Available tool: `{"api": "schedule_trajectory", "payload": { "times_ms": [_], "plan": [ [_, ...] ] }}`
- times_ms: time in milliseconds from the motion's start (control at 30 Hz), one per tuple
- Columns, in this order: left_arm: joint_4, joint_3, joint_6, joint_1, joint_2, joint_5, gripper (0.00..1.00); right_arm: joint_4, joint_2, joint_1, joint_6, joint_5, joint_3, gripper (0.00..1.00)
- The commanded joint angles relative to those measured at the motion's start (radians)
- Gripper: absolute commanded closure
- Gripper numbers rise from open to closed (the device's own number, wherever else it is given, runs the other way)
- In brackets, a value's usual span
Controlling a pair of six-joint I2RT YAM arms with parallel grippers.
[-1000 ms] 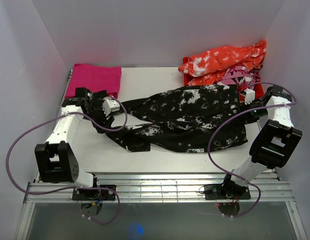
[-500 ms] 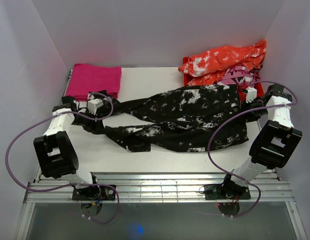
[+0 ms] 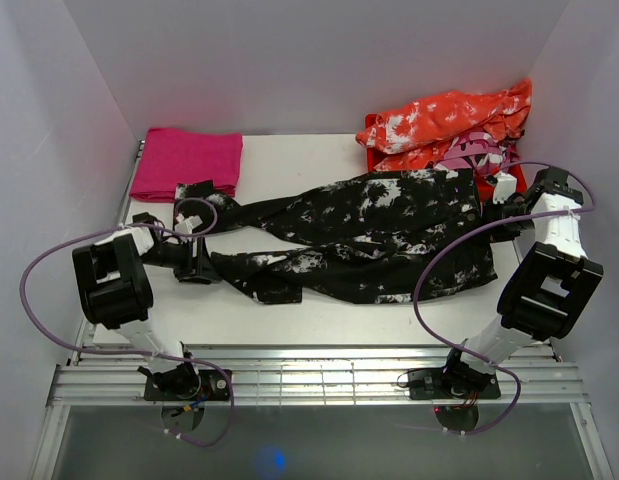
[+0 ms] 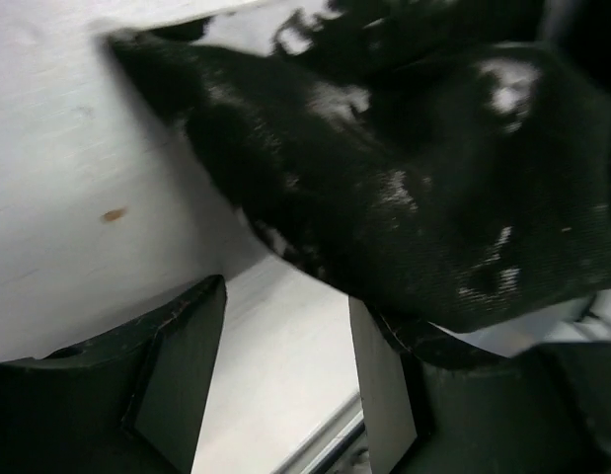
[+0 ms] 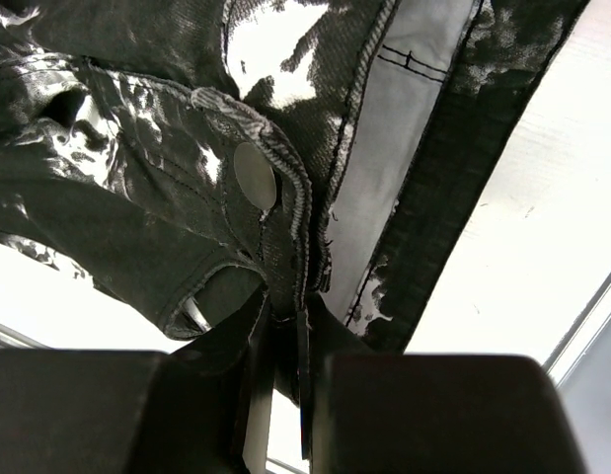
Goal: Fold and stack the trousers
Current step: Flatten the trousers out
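Black fabric splotched with white: the trousers [image 3: 369, 235] lie sprawled across the tabletop [image 3: 299, 160], legs trailing left, waist at the right. At the waistband [image 5: 290, 212] the right pincer [image 5: 285, 326] is clamped tight, fingers pinched together on the cloth right by the button [image 5: 255, 176]. Over at the leg ends, the left pincer [image 4: 285, 311] sits low with its fingers apart, bare tabletop between them and cloth draped over one finger. Back left lies the folded magenta cloth [image 3: 187, 162]; back right, the orange-and-white garment [image 3: 444, 120] sits in a heap.
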Motion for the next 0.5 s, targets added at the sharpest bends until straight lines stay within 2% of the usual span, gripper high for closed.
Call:
{"api": "schedule_trajectory", "payload": {
  "times_ms": [0, 167, 267, 367, 400, 467],
  "plan": [
    [0.093, 0.052, -0.117, -0.01, 0.061, 0.094, 0.35, 0.038, -0.037, -0.006, 0.014, -0.012, 0.012, 0.92],
    [0.163, 0.069, -0.213, -0.05, 0.121, 0.28, 0.34, 0.031, -0.042, -0.004, -0.003, 0.001, 0.01, 0.92],
    [0.258, 0.046, -0.29, -0.077, 0.136, 0.255, 0.42, 0.028, -0.051, -0.004, -0.008, -0.005, 0.001, 0.92],
    [0.318, 0.042, -0.389, -0.076, 0.147, 0.211, 0.68, 0.021, -0.051, -0.004, -0.015, -0.005, 0.004, 0.92],
    [0.315, 0.054, -0.393, -0.071, 0.144, 0.17, 0.84, 0.018, -0.051, -0.004, -0.018, -0.003, 0.006, 0.92],
    [0.265, 0.118, -0.367, -0.052, 0.121, 0.107, 0.97, 0.012, -0.059, -0.004, -0.031, 0.0, 0.009, 0.92]
  ]
}}
